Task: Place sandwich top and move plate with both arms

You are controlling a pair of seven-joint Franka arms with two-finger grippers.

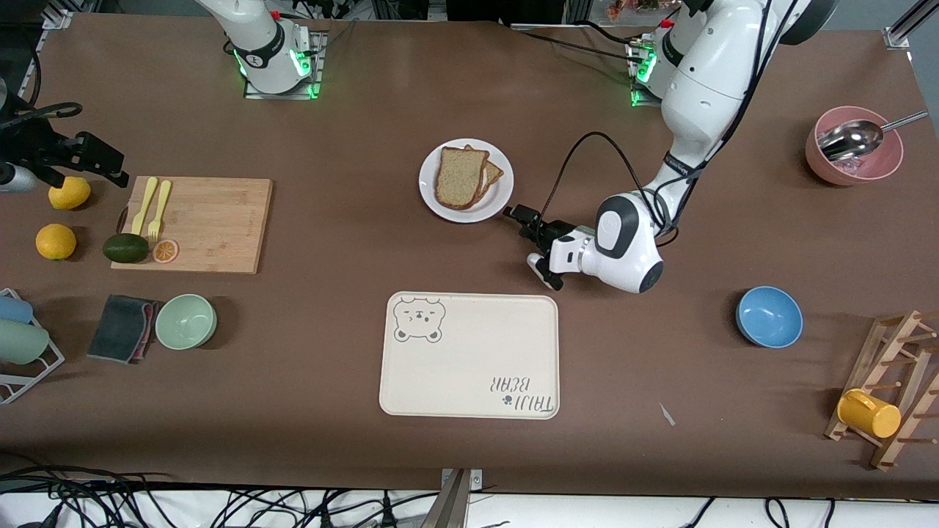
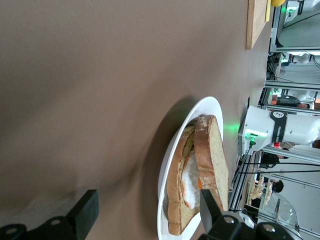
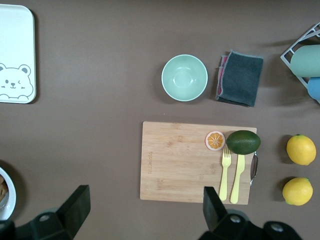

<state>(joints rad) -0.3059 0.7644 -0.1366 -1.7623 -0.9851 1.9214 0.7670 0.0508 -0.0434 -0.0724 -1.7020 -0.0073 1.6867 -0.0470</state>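
The plate sits on the brown table, farther from the front camera than the cream bear-print tray. On it the sandwich top lies tilted over a lower slice, slightly askew so that a corner of the lower slice shows at the side toward the left arm's end. In the left wrist view the sandwich top leans on the bottom slice, with white egg between them.

The left claw is low over the table just beside the plate, on the side toward the left arm's end, fingers spread wide and holding nothing; one fingertip is close to the plate's rim.

The right claw hangs over the right arm's end of the table, high up and next to the wooden cutting board. Its fingers are wide apart and empty. That arm waits.
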